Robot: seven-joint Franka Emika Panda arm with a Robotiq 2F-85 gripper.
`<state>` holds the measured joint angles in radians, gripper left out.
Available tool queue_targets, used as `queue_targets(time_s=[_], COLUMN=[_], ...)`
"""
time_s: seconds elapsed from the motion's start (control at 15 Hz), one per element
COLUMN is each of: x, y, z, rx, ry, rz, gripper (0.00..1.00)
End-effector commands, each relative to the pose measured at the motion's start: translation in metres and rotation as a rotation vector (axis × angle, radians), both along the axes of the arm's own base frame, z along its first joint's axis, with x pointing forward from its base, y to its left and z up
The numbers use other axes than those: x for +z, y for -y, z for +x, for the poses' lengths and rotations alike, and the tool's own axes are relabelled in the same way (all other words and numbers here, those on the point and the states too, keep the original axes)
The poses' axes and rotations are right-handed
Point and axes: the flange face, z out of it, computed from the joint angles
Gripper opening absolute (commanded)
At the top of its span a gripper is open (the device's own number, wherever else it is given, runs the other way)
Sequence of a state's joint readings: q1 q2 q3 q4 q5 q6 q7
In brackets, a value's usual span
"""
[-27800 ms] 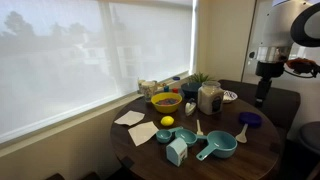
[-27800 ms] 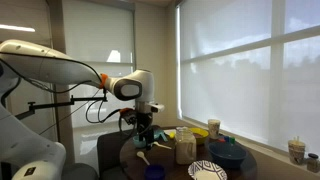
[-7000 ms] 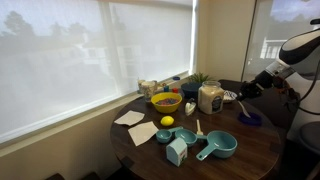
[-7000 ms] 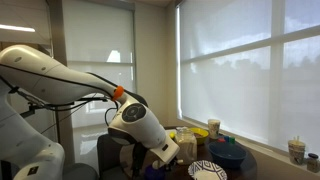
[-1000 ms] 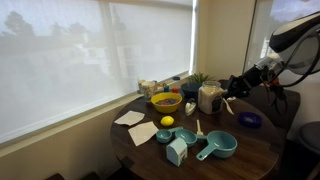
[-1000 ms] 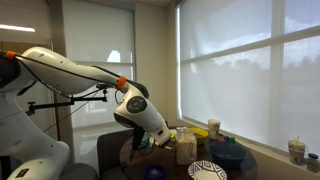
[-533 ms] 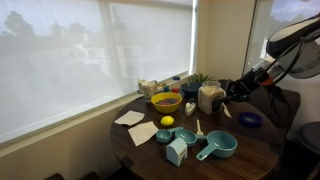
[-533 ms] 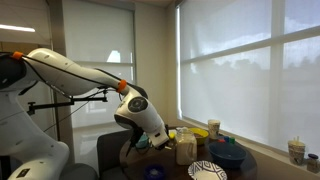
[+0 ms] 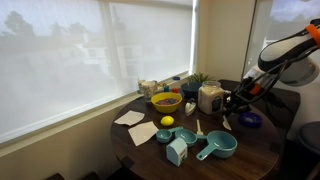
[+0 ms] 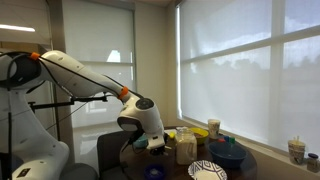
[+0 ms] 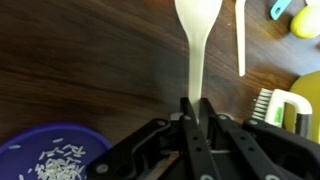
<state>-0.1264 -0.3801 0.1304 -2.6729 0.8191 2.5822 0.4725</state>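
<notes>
My gripper (image 11: 194,105) is shut on the handle of a cream plastic spoon (image 11: 196,30). The spoon's bowl points away from me over the dark wooden table (image 11: 90,60). In an exterior view the gripper (image 9: 230,103) hangs low over the table's right side, with the spoon (image 9: 226,121) angled down towards the wood. A purple bowl (image 11: 50,133) holding white rice grains lies just beside the jaws, also seen as the purple bowl (image 9: 250,119). In the other exterior view the gripper (image 10: 150,141) sits low just left of a glass jar (image 10: 185,147).
A thin white utensil (image 11: 239,40), a lemon (image 11: 306,20) and a brush (image 11: 275,103) lie close by. Elsewhere on the table: a yellow bowl (image 9: 165,101), a glass jar (image 9: 209,97), teal measuring cups (image 9: 217,146), a pale blue carton (image 9: 177,151), napkins (image 9: 143,133) and a striped plate (image 10: 207,170).
The arm has come down towards the table and now has the spoon in its grip. The spoon now tilts downward near the purple bowl.
</notes>
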Motion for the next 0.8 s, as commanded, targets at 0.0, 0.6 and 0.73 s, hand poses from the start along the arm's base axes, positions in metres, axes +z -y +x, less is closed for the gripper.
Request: queue_targets(time_s=[0.0, 0.6, 0.73], x=[-0.012, 0.013, 0.023], y=[-0.004, -0.009, -0.007], z=[0.01, 0.017, 0.01], rx=[-0.027, 0.038, 0.114], ry=[-0.109, -0.064, -0.055], rz=[-0.017, -0.017, -0.016], gripper=[0.03, 0.65, 0.78])
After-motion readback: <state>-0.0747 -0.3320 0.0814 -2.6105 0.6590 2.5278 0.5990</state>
